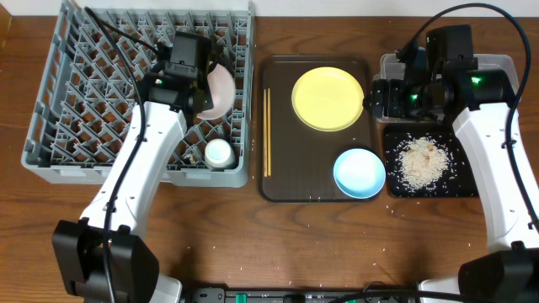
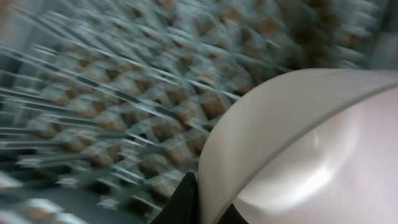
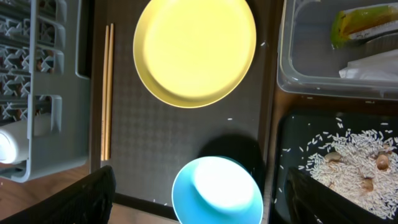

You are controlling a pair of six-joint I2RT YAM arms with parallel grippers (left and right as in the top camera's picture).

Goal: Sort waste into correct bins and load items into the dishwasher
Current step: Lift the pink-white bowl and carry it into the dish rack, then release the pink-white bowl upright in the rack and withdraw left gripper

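Left wrist view is blurred, yet the white bowl (image 2: 311,143) fills its right half, its rim pinched in the left gripper (image 2: 208,210) over the rack (image 2: 93,93) pegs. I judge the step to be unracking it: lift it out from between the peg rows, clear of the cup (image 1: 218,153), and let go only once it rests on the brown tray. Overhead places that bowl at the rack's right side, which the close view cannot. The right wrist view shows the right gripper (image 3: 200,180) spread wide and empty, the blue bowl (image 3: 217,193) between its fingers, plus the wrapper (image 3: 364,22) in the tub (image 3: 311,56) and rice (image 3: 354,165) on the black tray (image 3: 289,134).
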